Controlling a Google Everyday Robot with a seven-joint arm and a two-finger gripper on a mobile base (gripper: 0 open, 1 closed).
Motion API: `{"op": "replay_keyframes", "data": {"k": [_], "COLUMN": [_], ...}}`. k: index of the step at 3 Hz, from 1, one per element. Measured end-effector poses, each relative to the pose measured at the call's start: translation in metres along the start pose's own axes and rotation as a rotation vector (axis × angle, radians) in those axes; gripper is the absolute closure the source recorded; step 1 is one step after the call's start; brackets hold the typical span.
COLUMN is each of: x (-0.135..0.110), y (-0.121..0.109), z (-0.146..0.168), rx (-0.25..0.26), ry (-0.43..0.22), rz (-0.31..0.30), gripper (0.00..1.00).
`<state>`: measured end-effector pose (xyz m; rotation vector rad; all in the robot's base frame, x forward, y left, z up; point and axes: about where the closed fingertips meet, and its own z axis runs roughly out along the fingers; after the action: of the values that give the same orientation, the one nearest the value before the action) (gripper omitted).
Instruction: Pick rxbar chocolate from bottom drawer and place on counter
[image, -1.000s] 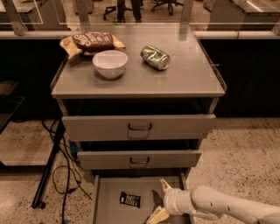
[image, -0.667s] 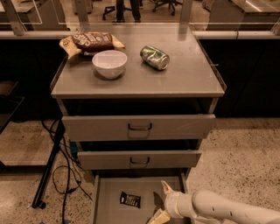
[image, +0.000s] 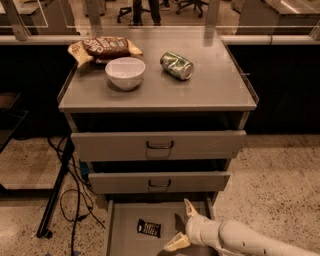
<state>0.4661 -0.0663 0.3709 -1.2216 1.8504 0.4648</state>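
The rxbar chocolate, a small black wrapper with white lettering, lies flat on the floor of the open bottom drawer, left of centre. My gripper is over the drawer's right part, a little to the right of the bar and apart from it. Its two cream fingers are spread wide, one pointing up and one down-left, with nothing between them. The grey counter tops the cabinet above.
On the counter stand a white bowl, a lying green can and a brown chip bag. Two upper drawers with loop handles overhang the bottom drawer. Black cables and a stand leg lie on the floor at left.
My arm has slid a little to the left, bringing the open gripper slightly closer to the bar. The bar has not moved.
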Motion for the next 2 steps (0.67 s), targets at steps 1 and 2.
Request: {"op": "replay_keyframes", "data": {"k": [1, 2], "x": [0.0000, -0.0012], "y": [0.0000, 0.0014], "z": [0.0000, 0.0020], "rx": [0.000, 0.011], "ry": [0.000, 0.058], "rz": [0.000, -0.040], "gripper": [0.00, 0.00]}}
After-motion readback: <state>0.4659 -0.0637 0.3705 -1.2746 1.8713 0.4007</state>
